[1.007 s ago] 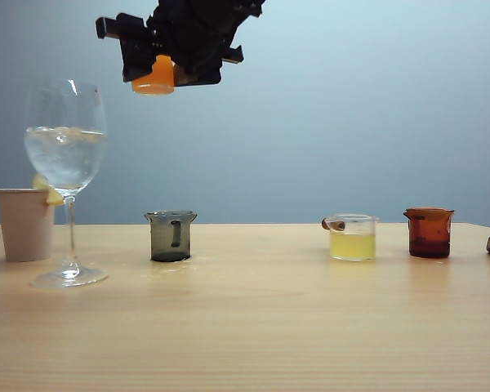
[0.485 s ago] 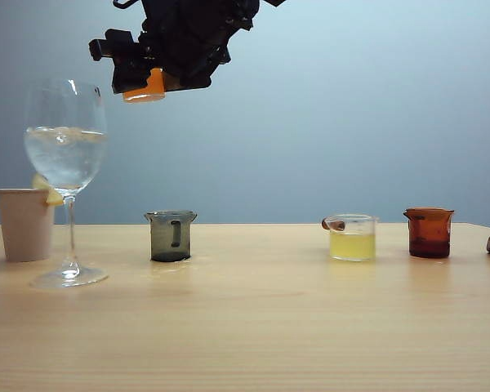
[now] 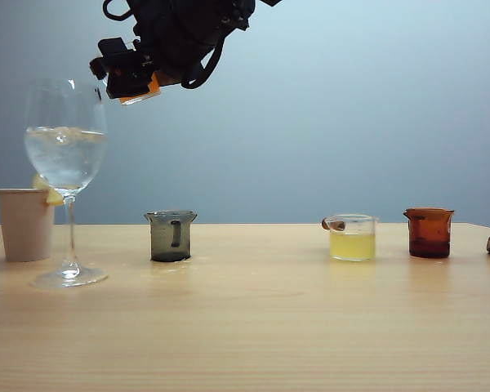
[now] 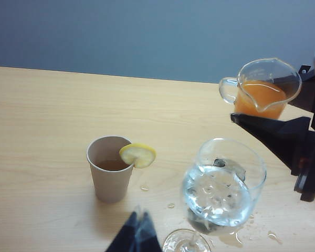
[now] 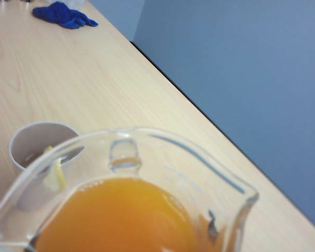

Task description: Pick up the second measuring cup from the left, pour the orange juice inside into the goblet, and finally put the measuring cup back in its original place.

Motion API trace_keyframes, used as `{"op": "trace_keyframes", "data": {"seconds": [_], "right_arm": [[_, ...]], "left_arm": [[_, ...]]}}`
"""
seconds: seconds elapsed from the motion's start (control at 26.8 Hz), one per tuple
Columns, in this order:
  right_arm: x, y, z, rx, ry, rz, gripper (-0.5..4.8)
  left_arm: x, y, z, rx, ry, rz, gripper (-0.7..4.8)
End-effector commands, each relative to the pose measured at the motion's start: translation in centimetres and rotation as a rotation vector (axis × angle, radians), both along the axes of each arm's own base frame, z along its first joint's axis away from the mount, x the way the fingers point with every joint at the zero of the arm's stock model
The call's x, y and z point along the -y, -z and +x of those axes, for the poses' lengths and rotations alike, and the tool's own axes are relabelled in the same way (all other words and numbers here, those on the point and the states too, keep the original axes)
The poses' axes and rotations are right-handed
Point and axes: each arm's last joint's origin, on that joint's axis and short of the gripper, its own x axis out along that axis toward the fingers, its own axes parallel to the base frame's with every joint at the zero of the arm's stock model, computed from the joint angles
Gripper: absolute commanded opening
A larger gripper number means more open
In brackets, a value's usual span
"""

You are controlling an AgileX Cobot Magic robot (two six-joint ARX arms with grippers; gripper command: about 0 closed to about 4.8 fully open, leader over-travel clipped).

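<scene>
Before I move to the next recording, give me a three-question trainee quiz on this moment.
1. True or false: the right tool holds the measuring cup of orange juice high in the air, above and to the right of the goblet's rim.
2. Multiple choice: what sits on the paper cup's rim? A) lemon slice B) straw C) spoon
3. How many small cups stand on the table to the right of the goblet in the exterior view?

Key: 1 true. 2 A, the lemon slice. 3 three: smoky grey, clear with yellow liquid, amber.
</scene>
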Motion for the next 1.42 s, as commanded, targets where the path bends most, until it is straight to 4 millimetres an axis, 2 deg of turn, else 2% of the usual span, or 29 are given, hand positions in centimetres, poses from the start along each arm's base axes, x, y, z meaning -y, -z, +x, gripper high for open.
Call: {"op": "trace_keyframes", "data": {"seconds": [0.04, 0.56, 1.42], "right_arm": [[-0.1, -0.8, -0.1, 0.078, -0.018, -0.024, 1.03], [-1.2, -0.9, -1.3, 0.305, -0.093, -0.221, 1.03], [-1.1, -1.5, -1.2, 0.49, -0.083, -0.337, 1.03]], "left_arm": [[0.0, -0.1, 0.0, 0.012, 0.005, 0.001, -0.04], [0.0, -0.1, 0.0, 0.012, 0.005, 0.001, -0.04], [0.0, -0.1, 0.0, 0.012, 0.005, 0.001, -0.04]]}}
